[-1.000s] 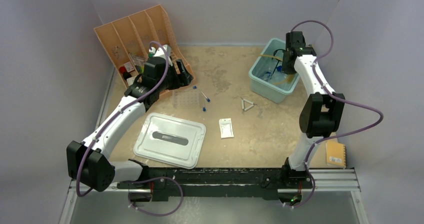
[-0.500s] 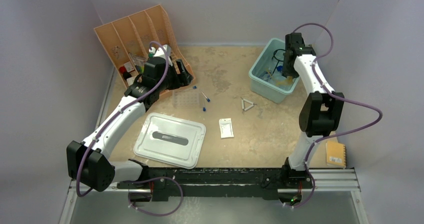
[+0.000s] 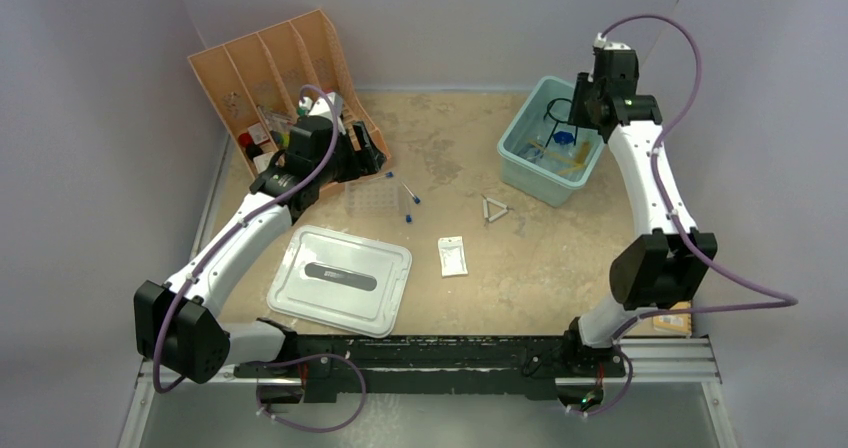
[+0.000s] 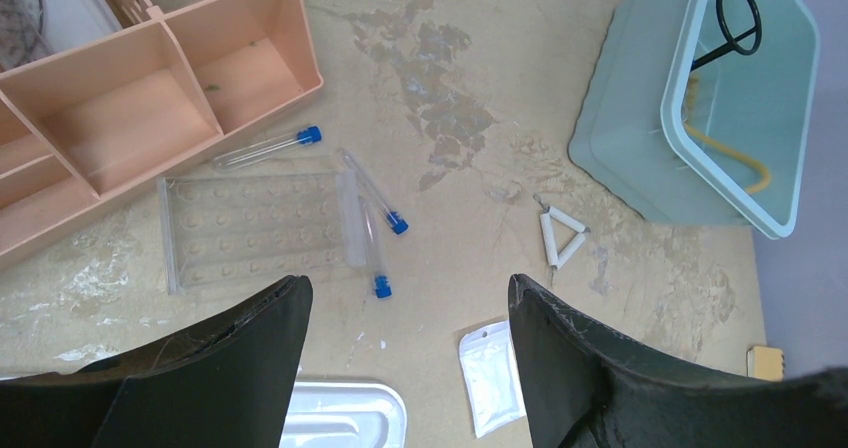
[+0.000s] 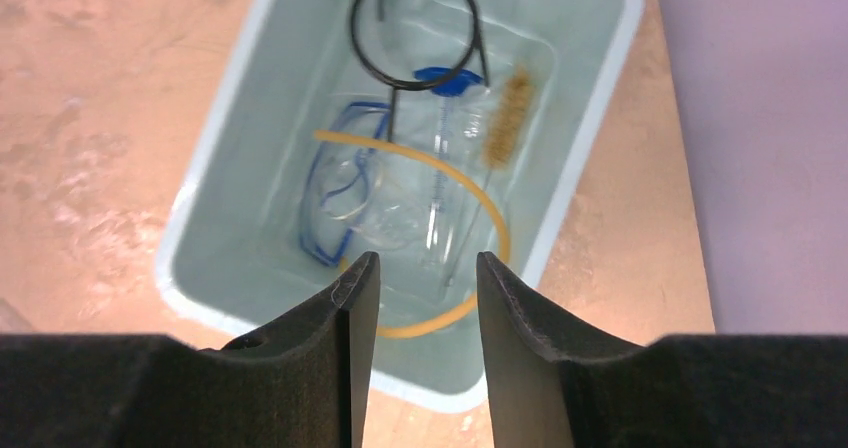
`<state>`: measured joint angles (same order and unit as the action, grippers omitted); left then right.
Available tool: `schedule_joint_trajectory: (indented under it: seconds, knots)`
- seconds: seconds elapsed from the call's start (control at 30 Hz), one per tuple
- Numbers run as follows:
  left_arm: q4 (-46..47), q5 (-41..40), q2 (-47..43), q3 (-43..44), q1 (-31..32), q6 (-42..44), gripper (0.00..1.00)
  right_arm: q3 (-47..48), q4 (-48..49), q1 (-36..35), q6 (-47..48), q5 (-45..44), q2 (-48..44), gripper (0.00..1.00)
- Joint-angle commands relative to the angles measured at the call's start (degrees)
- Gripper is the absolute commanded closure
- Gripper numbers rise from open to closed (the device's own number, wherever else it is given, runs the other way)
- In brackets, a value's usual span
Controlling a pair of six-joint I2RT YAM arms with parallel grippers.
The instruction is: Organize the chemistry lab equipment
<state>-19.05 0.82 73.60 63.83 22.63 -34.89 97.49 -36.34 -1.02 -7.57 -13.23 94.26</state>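
Note:
A clear tube rack (image 3: 372, 200) (image 4: 255, 230) lies flat mid-table with three blue-capped tubes (image 3: 410, 203) (image 4: 375, 203) beside it. A wire triangle (image 3: 493, 209) (image 4: 561, 238) and a small clear packet (image 3: 452, 256) (image 4: 492, 378) lie to the right. The teal bin (image 3: 520, 163) (image 5: 200, 178) holds the black wire ring (image 5: 418, 28), amber hose (image 5: 480, 193), blue-framed goggles (image 5: 335, 188) and a brush (image 5: 508, 113). My left gripper (image 3: 372, 153) (image 4: 407, 280) is open and empty, above the rack. My right gripper (image 3: 582, 108) (image 5: 427, 258) is open and empty, above the bin.
The peach slotted organizer (image 3: 270, 68) (image 4: 150, 88) leans at the back left, close to my left wrist. A pale grey lid (image 3: 340, 280) (image 4: 350, 413) lies at the front left. A yellow notebook (image 3: 672, 313) lies at the front right. Walls enclose the table.
My right arm has risen out of the bin and swung back and to the right, its gripper empty. The left arm has not moved.

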Motion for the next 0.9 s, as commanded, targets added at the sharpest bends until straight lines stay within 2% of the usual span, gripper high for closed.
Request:
schedule_joint_trajectory:
  seconds: [0.0, 0.1, 0.33, 0.5, 0.6, 0.77, 0.87]
  knots:
    - [2.3, 0.2, -0.9, -0.1, 0.2, -0.2, 0.29, -3.5, 4.9, -6.4, 4.1, 4.7, -4.6, 0.56]
    - [2.3, 0.3, -0.9, -0.3, 0.2, -0.3, 0.29, -7.4, 7.5, -13.1, 7.2, 5.6, -6.8, 0.53]
    - [2.1, -0.5, -1.5, -0.7, 0.2, -0.1, 0.29, -18.1, 11.2, -23.3, 12.0, 9.3, -7.6, 0.35]
    - [2.1, -0.5, -1.2, -0.6, 0.2, 0.1, 0.29, -21.7, 10.8, -27.4, 13.5, 3.5, -2.3, 0.31]
    - [2.0, -0.4, -0.8, -0.3, 0.2, 0.2, 0.29, -22.2, 10.2, -27.9, 11.6, -0.4, 1.8, 0.32]
    - [1.7, -0.6, -0.8, -0.1, 0.2, 0.4, 0.29, -23.7, 13.0, -28.0, 2.9, -3.3, 6.4, 0.46]
    - [1.5, -0.6, -0.9, 0.2, 0.2, 0.5, 0.29, -24.2, 14.0, -27.9, -1.6, -3.5, 8.0, 0.52]
